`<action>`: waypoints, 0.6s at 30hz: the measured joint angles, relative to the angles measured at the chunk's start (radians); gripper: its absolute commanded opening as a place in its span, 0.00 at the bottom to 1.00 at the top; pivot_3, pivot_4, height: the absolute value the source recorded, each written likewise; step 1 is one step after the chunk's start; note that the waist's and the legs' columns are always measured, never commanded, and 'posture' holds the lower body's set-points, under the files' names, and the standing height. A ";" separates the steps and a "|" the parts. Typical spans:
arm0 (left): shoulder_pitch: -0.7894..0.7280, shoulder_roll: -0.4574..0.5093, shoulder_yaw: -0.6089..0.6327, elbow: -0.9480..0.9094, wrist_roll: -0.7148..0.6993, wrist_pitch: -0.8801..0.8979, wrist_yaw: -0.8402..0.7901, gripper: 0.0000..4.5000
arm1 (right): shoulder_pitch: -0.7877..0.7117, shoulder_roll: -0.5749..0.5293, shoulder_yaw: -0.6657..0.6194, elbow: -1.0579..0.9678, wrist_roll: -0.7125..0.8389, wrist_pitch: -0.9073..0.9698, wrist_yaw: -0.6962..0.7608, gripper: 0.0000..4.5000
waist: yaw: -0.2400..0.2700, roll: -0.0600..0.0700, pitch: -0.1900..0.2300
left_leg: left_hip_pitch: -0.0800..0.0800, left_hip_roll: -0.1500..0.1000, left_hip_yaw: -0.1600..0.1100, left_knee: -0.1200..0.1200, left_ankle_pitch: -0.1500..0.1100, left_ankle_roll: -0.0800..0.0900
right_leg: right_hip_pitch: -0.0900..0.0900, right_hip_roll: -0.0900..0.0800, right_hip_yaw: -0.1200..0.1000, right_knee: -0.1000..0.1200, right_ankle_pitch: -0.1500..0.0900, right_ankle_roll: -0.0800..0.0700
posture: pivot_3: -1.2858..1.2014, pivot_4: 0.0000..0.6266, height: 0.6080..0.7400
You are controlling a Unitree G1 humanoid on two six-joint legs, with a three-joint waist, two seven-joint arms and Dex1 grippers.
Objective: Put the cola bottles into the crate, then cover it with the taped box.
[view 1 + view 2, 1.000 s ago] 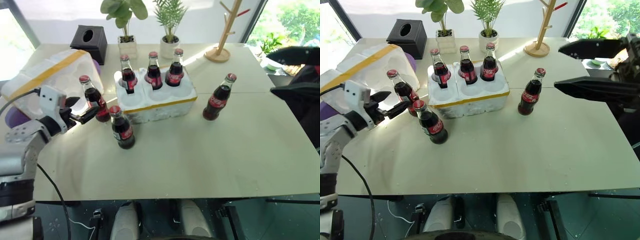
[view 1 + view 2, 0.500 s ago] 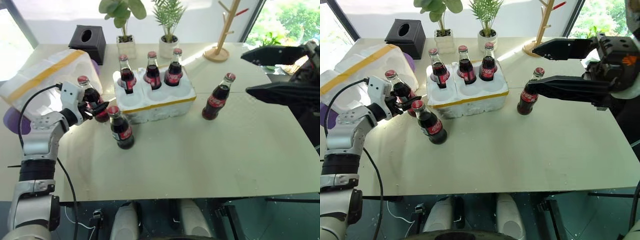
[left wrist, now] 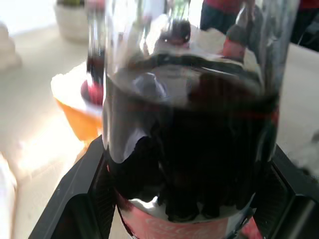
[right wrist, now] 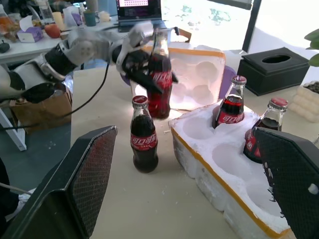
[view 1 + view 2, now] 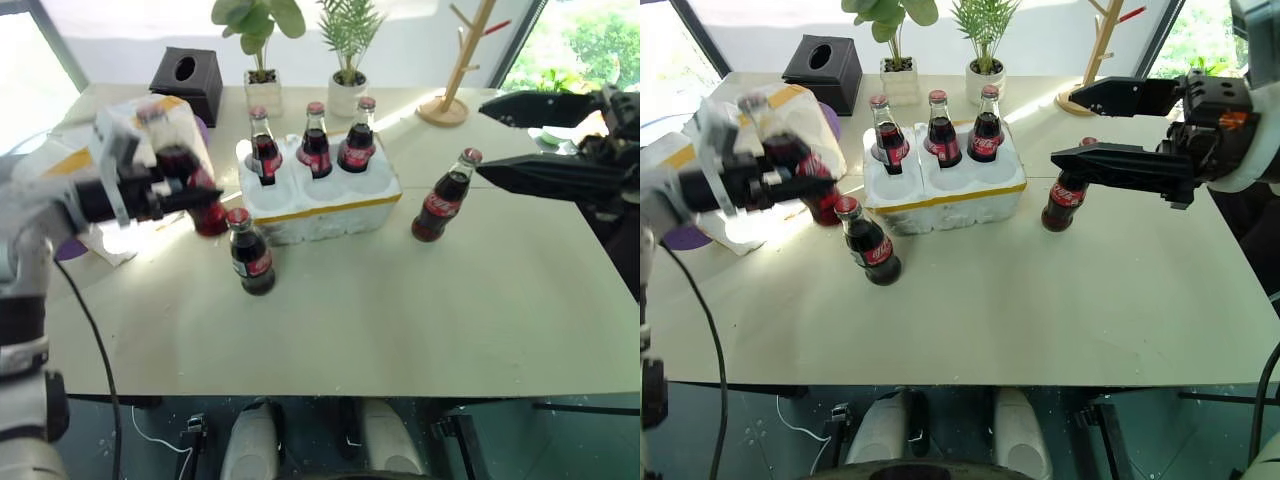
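My left gripper [image 5: 185, 195] lifted a cola bottle [image 5: 190, 180] clear of the table [image 5: 400, 300], clamped on; right gripper [image 5: 1085, 125] wide open, empty.

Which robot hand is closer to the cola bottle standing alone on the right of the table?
The right gripper is nearer, open but well short of that bottle. The left gripper is across the crate, clamped on another bottle.

Motion blur smears the left gripper [image 5: 165, 190] and the cola bottle [image 5: 190, 185] in its fingers (label unreadable), that bottle hides part of the taped box [image 5: 790, 110], and the frame edge cuts the right gripper's [image 5: 1080, 125] arm.
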 measured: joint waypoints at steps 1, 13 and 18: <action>-0.061 -0.015 -0.017 0.031 0.015 -0.022 -0.007 0.63 | 0.001 0.002 0.000 -0.001 0.000 0.000 -0.004 1.00 | 0.002 0.000 0.000 | 0.000 0.000 0.000 0.000 0.000 0.000 | 0.000 0.000 0.000 0.000 0.000 0.000 | 0.52 0.24 1.00; -0.219 -0.259 -0.235 0.377 0.258 -0.314 -0.061 0.63 | 0.066 0.017 -0.039 -0.022 -0.006 0.000 -0.075 1.00 | -0.019 0.000 0.000 | 0.000 0.000 0.000 0.000 0.000 0.000 | -0.001 0.002 0.000 0.001 0.001 0.002 | 0.52 0.24 1.00; -0.203 -0.302 -0.262 0.461 0.349 -0.432 -0.044 0.63 | 0.090 0.031 -0.046 -0.041 -0.006 -0.001 -0.098 1.00 | -0.021 0.000 0.000 | -0.001 0.000 0.000 0.000 0.000 0.001 | -0.001 0.001 0.000 0.001 0.001 0.002 | 0.52 0.24 1.00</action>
